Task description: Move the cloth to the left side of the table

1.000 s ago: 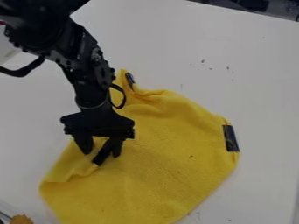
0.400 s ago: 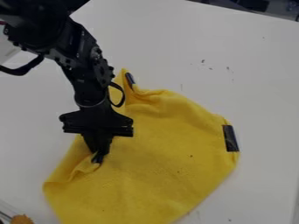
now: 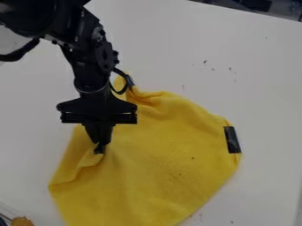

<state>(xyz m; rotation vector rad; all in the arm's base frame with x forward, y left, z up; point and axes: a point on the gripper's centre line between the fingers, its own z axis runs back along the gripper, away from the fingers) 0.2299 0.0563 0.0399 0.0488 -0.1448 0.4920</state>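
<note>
Gripper: left of the frame's centre, fingers closed together, a pinched fold of cloth between them.
Cloth: yellow, rumpled; spread from mid-frame to the bottom edge, its bulk right of the gripper; one dark patch at its right edge.
Table: white, under the cloth.
Done: grasp, by appearance secure.
Left to do: most of the task, as judged; carry or drag toward frame left, then release.
</note>
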